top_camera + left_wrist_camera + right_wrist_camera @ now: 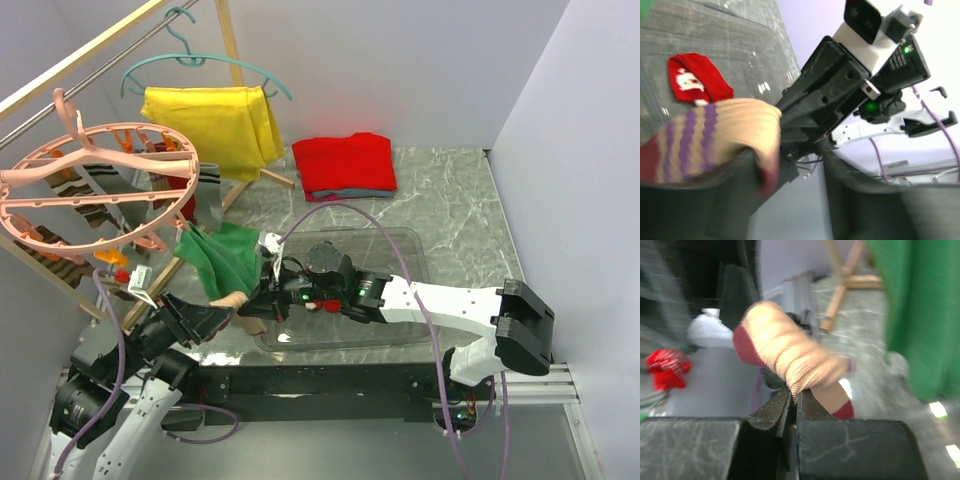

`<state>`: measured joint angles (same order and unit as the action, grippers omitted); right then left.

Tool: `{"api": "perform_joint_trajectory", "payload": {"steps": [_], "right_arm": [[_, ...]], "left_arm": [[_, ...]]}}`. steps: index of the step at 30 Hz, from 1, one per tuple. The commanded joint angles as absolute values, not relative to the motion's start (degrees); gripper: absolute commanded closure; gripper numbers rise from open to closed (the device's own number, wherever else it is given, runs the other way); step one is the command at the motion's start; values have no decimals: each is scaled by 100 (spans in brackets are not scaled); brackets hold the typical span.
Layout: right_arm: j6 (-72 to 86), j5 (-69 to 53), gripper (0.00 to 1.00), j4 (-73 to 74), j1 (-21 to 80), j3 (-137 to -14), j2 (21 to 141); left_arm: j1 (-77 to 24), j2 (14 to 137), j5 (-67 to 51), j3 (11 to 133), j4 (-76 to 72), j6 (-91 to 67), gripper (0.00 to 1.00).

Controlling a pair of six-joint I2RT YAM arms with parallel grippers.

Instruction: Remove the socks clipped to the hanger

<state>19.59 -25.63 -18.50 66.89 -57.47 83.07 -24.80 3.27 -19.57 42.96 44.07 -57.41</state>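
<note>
The pink ring hanger (pixel 100 168) hangs at the upper left, with brown striped socks (pixel 85 212) and a grey one (pixel 207 190) still clipped under it. A tan sock with purple stripes and red ends (pixel 715 135) (pixel 790 352) hangs folded from my right gripper at the left end of the clear bin. My right gripper (pixel 797 392) (pixel 262 300) is shut on its tan fabric. My left gripper (pixel 800 170) (pixel 228 312) has its jaws apart. A red sock with a white figure (pixel 692 82) (pixel 667 367) lies in the bin.
The clear plastic bin (pixel 400 235) sits on the marble table in front of the arms. A green cloth (pixel 225 255) hangs just above the grippers. A yellow shirt (pixel 215 125) on a teal hanger (pixel 190 60) and a folded red garment (pixel 345 163) are further back.
</note>
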Motion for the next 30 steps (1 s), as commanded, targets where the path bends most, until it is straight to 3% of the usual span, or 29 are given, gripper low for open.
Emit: {"api": "perform_joint_trajectory", "payload": {"steps": [1,2,6,7,15,18,19,21,22,25,30], "right_arm": [[1819,-1206,100,-1091,6592,-6038,7972],[1889,-1039,100,-864,6540,-6021,7919],[2074,-555,100,-440,5909,-5775,7709],[2092,-528,100,-370,5776,-5714,7647],[1995,-9,100,632,4782,-5458,7435],[1907,570,85,1036,4615,-5502,7576],[1881,658,70,1142,4579,-5502,7611],[1828,668,51,1143,4553,-5458,7603],[1793,668,36,1160,4553,-5467,7620],[1662,642,20,1265,4561,-5659,7664],[1459,677,13,1257,5016,-6301,7796]], "left_arm": [[-2470,237,-1566,4579,4482,-5529,34],[-2461,220,-1530,4614,4578,-5494,27],[-2461,237,-1362,4746,4807,-5362,19],[-2470,229,-1328,4755,4834,-5344,13],[-2470,18,-1353,4921,4843,-5326,13],[-2470,18,-1275,5194,4878,-5186,13],[-2470,18,-1257,5273,4895,-5142,13],[-2470,18,-1021,5554,5018,-5011,13],[-2470,18,-915,5650,5184,-4966,13],[-2470,18,-468,5958,5500,-4817,14],[-2470,-148,-193,6240,5529,-4720,15]]}}
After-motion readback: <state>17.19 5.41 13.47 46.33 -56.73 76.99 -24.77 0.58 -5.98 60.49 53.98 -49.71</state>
